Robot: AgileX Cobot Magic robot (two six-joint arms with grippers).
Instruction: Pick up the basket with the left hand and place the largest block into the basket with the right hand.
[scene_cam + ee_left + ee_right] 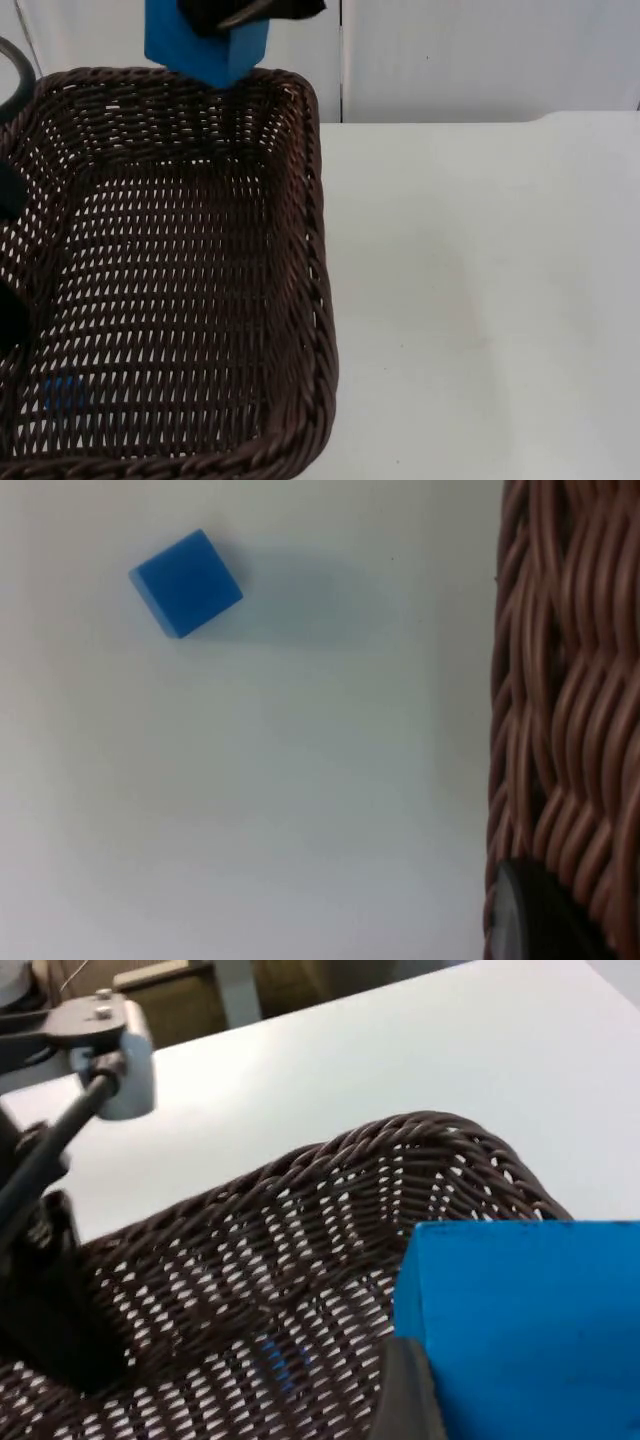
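Right claw [245, 12]: clamped on large blue block [208, 45], poised over far rim of dark wicker basket [312, 250]. Left claw [540, 920]: grips basket wall, held above white desk [480, 300]; 1 small blue cube [186, 583] on desk below. Step: placing. Next: lower, release inside.

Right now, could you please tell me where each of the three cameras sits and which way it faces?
Top view: fixed above, looking down and forward onto the white table; the right claw holds the large blue block over the wicker basket.
Left wrist view: on the left arm, looking down past the basket's rim at a small blue cube; a black fingertip shows.
Right wrist view: on the right arm, looking over the block into the basket.
Shared: all three show the basket.
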